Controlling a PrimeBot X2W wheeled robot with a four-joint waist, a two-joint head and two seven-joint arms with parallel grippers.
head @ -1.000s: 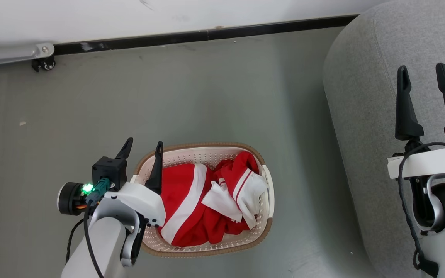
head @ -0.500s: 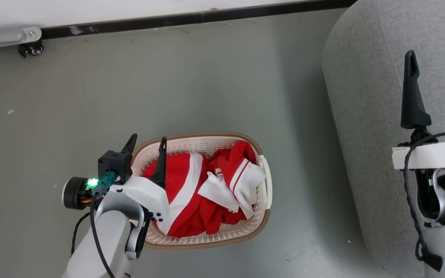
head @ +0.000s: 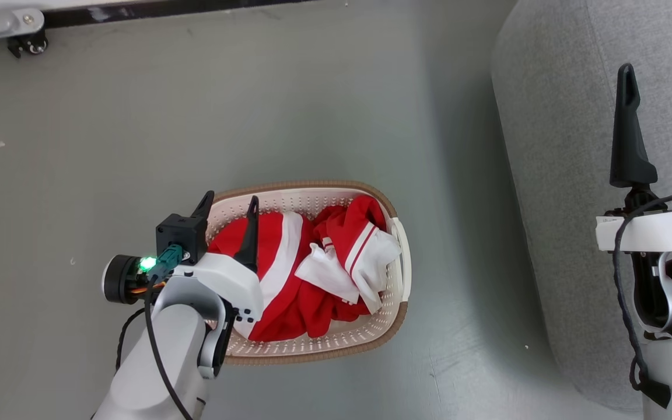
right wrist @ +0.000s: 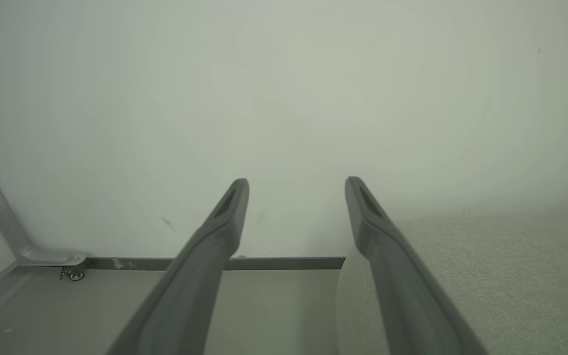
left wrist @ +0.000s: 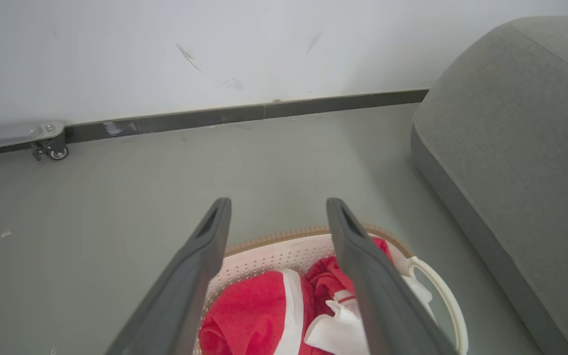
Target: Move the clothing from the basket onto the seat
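Grey-green floor (head: 254,116) underlay the scene as I watched from the head view. Seat (head: 557,175): grey, upholstered and rounded, it stood at the right, apart from the basket. Basket (head: 312,185): cream, perforated and brown-rimmed, it stood on the floor to the left of the seat. Clothing (head: 289,303): red with white panels and striped trim, it lay bunched inside the basket. Left pincer (head: 231,196): its fingers were spread over the basket's left end and held nothing; I could not tell whether the inner finger touched the cloth. Right pincer (head: 658,65): its fingers were spread above the seat, with nothing between them.
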